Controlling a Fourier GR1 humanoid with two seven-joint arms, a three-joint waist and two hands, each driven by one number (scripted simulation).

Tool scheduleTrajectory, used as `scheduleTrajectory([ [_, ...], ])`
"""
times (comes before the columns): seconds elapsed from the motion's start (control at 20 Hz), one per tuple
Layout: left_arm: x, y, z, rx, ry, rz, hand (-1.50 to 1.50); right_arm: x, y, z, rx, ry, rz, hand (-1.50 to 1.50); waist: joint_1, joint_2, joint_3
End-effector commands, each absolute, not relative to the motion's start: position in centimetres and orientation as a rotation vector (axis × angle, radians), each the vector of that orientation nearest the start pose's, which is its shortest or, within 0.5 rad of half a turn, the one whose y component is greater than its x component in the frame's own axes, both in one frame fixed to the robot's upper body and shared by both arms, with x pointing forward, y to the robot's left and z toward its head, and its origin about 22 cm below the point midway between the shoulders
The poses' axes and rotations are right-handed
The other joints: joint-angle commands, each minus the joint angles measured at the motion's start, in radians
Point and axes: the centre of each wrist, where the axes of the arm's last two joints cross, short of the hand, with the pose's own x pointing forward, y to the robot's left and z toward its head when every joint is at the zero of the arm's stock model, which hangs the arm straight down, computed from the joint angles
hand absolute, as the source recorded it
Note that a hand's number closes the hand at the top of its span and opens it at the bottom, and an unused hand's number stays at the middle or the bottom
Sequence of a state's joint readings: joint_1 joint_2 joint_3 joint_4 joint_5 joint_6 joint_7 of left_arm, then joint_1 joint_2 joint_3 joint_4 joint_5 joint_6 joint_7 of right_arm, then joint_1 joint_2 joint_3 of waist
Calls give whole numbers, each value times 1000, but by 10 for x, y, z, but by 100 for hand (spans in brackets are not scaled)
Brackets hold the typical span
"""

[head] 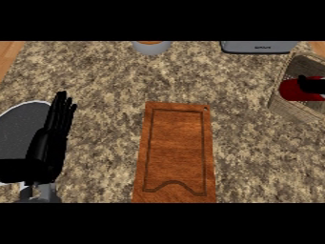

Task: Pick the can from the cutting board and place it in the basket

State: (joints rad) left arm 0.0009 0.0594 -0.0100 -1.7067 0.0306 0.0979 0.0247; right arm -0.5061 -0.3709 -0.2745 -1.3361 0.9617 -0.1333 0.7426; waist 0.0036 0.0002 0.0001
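A red can (pixel 294 90) hangs over the woven basket (pixel 302 66) at the right edge, held by my right hand (pixel 322 85), whose black fingers curl round it and hide part of it. The brown wooden cutting board (pixel 174 152) lies in the middle of the counter with nothing on it. At the lower left my left hand (pixel 51 138) rests open, fingers straight and pointing up, over a dark grey plate.
The dark grey plate with a white rim (pixel 6 124) lies at the left edge. A grey cup or pot (pixel 151 46) stands at the back centre, and a grey appliance (pixel 258 46) at the back right. Wooden floor shows at both upper corners.
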Motion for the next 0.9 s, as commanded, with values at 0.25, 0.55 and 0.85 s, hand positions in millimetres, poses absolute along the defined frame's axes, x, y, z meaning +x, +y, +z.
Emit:
scheduleTrajectory([
  [0.25, 244, 220, 40, 87, -1682, 39, 0, 342, -337, 116, -1318, -1052, 96, -150, -1, 0, 0],
  [0.55, 242, 222, 37, 95, -1670, 34, 0, 356, -335, 142, -1381, -1230, -11, -150, 3, 0, 0],
  [0.85, 238, 243, 41, 87, -1663, 57, 0, 344, -353, 176, -1516, -1238, -146, -150, 0, -1, 0],
])
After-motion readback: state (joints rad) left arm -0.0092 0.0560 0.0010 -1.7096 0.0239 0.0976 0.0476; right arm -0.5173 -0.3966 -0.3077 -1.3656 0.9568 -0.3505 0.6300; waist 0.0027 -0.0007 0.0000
